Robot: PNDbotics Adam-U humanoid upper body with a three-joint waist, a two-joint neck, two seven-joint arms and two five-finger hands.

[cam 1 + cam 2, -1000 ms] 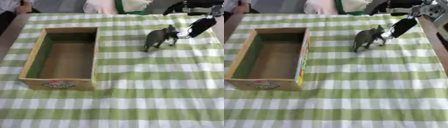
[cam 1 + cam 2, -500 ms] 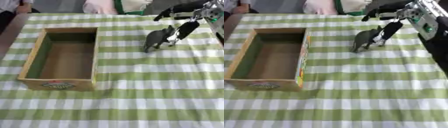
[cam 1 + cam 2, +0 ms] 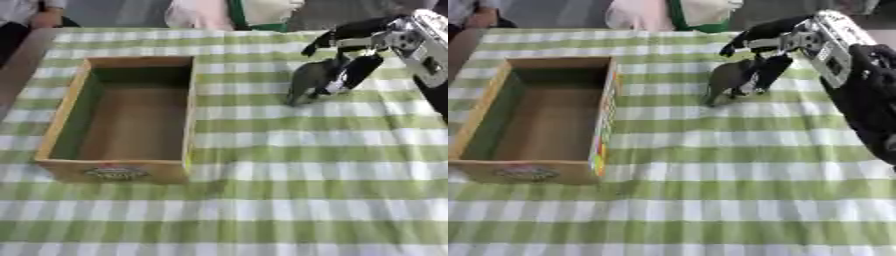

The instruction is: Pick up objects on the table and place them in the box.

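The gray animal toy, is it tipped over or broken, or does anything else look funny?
Nothing stands out. The gray animal toy stands upright on the checked tablecloth, with the right robot hand closing around it from its right. The wooden box sits upright and empty.

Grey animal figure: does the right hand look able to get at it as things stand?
Probably yes. The right hand is already at the grey animal figure, fingers reaching down its near side, and nothing lies between them on the checked cloth. Whether the fingers have closed on it is unclear.
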